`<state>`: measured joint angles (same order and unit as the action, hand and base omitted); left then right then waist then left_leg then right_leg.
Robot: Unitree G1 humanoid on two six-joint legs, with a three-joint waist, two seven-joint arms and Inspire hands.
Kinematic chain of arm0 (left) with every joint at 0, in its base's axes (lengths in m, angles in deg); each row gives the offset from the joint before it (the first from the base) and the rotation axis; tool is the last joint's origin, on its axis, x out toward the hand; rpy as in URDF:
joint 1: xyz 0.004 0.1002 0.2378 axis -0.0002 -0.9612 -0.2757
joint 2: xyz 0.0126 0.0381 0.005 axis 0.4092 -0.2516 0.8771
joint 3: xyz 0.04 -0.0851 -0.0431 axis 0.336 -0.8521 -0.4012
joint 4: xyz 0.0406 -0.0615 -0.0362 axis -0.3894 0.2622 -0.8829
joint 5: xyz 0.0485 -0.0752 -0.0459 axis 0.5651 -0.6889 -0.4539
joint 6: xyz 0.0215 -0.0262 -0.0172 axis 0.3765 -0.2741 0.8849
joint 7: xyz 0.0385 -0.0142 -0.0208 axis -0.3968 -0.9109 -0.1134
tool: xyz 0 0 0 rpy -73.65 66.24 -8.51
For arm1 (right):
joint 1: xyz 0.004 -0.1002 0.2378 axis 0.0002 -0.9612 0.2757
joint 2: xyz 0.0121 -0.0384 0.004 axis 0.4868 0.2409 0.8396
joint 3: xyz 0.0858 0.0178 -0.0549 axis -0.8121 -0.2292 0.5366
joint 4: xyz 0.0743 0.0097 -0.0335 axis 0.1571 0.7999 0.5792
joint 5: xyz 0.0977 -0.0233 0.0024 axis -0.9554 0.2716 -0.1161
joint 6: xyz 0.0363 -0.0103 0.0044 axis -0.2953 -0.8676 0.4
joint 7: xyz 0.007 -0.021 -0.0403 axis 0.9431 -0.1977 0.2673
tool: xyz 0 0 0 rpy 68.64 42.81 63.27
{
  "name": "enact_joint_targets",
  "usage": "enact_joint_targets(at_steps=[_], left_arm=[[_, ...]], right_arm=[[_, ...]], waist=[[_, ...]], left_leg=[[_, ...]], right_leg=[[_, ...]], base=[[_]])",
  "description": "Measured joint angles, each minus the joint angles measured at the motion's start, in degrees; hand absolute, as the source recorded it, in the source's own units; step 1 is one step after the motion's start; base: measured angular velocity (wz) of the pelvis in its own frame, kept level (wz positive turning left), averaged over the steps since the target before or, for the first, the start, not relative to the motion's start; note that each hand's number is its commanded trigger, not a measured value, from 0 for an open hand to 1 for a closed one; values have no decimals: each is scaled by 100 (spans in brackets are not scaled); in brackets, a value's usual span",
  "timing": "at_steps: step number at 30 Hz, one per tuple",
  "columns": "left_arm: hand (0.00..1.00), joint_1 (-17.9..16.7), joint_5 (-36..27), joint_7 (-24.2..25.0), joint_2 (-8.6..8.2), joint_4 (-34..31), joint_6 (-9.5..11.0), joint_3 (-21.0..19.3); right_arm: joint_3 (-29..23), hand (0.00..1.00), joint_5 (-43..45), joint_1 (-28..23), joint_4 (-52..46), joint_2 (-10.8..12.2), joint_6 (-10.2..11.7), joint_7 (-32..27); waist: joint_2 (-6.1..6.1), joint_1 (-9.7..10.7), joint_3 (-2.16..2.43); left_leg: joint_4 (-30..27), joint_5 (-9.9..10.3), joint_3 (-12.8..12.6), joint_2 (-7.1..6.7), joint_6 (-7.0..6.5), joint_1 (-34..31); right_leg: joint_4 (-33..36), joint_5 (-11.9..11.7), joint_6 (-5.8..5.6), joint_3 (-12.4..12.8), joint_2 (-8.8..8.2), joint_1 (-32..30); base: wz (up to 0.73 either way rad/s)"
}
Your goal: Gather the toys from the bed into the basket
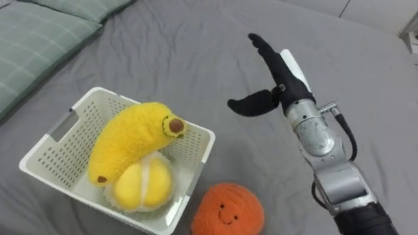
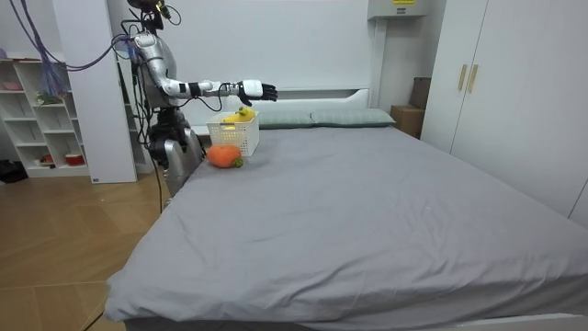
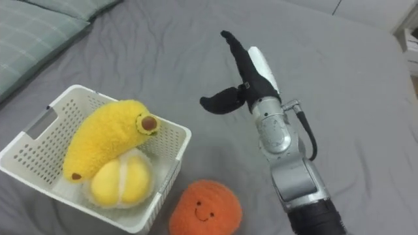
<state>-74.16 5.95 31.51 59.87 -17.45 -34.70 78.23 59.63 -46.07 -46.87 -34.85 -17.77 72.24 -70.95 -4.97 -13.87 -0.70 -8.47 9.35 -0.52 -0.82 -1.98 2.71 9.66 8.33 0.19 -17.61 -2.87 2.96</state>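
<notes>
A white slotted basket [image 1: 62, 140] [image 3: 36, 140] [image 2: 234, 133] sits on the grey bed near its corner. Inside lie a yellow plush banana [image 1: 134, 137] [image 3: 104, 137] and, under it, a pale yellow plush fruit [image 1: 144, 185] [image 3: 121, 183]. An orange plush toy with a smiling face [image 1: 228, 209] [image 3: 206, 207] [image 2: 223, 155] rests on the bed just beside the basket's near right corner. My right hand [image 1: 271, 72] [image 3: 245, 68] [image 2: 255, 90] is stretched out over the bed beyond the toys, open, fingers straight, thumb spread, holding nothing.
A green checked pillow [image 1: 39, 36] [image 3: 29, 26] lies at the upper left by the headboard. The grey sheet [image 2: 367, 211] stretches wide beyond the basket. White shelves [image 2: 37, 110] and a wardrobe [image 2: 496, 83] stand around the bed.
</notes>
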Motion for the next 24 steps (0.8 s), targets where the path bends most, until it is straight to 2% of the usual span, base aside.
enact_joint_targets(at_steps=[2,4,5,8,12,19,24], left_arm=[[0,-20,-7,-2,2,1,65,-58],[0,-38,-35,-22,-1,10,57,-58],[0,-67,-87,-42,-5,14,55,-56],[0,-164,-314,-96,-23,54,68,-52],[0,-164,-491,-125,-37,120,100,-51],[0,-180,-574,-212,-49,135,102,-29],[0,-142,-983,-348,-123,140,168,73]], right_arm=[[-73,0,6,-178,-80,-57,11,0],[-113,0,9,-427,-114,-155,66,1],[-133,0,-20,-487,-122,-154,74,0],[-266,0,-160,-724,-18,-151,122,-12],[-379,0,-180,-824,343,-149,131,-69],[-378,0,-223,-1078,703,-103,128,-38],[-169,0,-366,-1175,1224,-60,117,120]], waist=[[45,113,22],[116,263,73],[133,294,76],[185,420,62],[172,557,59],[124,595,76],[148,568,54]], left_leg=[[20,0,-65,9,0,42],[30,0,-112,13,0,82],[36,0,-130,16,0,97],[62,-1,-197,27,-1,125],[74,6,-244,20,-8,139],[70,8,-258,12,-17,104],[85,12,-261,13,-20,106]], right_leg=[[8,-2,3,44,-7,-1],[23,-4,6,90,-14,8],[26,-4,7,117,-9,10],[63,-9,14,195,-2,8],[92,-5,11,279,-6,-7],[-2,-5,-6,314,8,-5],[-7,-5,-8,307,7,-7]], base=[[-16],[-14],[-13],[-14],[-7],[2],[1]])
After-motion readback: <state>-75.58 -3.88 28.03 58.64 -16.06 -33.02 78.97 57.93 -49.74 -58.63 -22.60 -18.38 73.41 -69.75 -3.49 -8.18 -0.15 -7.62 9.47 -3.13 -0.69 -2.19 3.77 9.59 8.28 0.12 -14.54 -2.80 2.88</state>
